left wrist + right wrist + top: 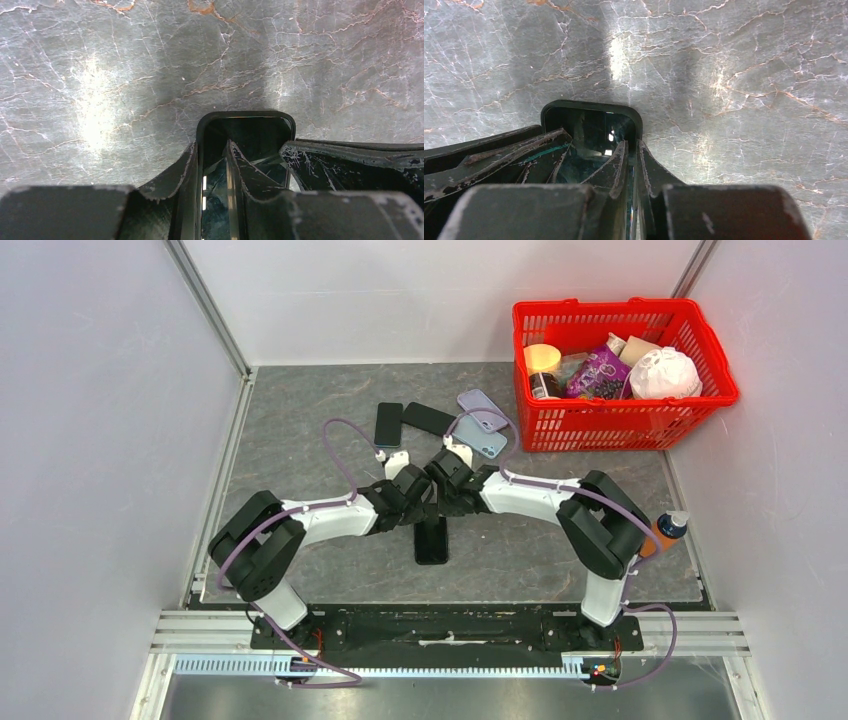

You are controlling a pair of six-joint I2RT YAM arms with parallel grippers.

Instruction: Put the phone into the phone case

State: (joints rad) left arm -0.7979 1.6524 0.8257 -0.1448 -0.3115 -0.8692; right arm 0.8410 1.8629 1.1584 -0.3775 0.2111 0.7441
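Note:
A black phone case (431, 543) lies flat on the marbled mat between the arms, with a glossy dark phone (260, 142) inside its rim (245, 114). My left gripper (412, 492) (211, 145) straddles the case's left wall, with one finger outside it and one on the screen. My right gripper (447, 488) (632, 143) is pinched narrowly on the right wall of the case (591, 104). The phone (589, 131) shows beside it. Both grippers cover the case's far end in the top view.
Two black phones (388, 423) (428, 418) and lilac (482, 406) and blue (482, 437) cases lie behind the grippers. A red basket (620, 306) of items stands at the back right. An orange bottle (666, 531) stands by the right arm.

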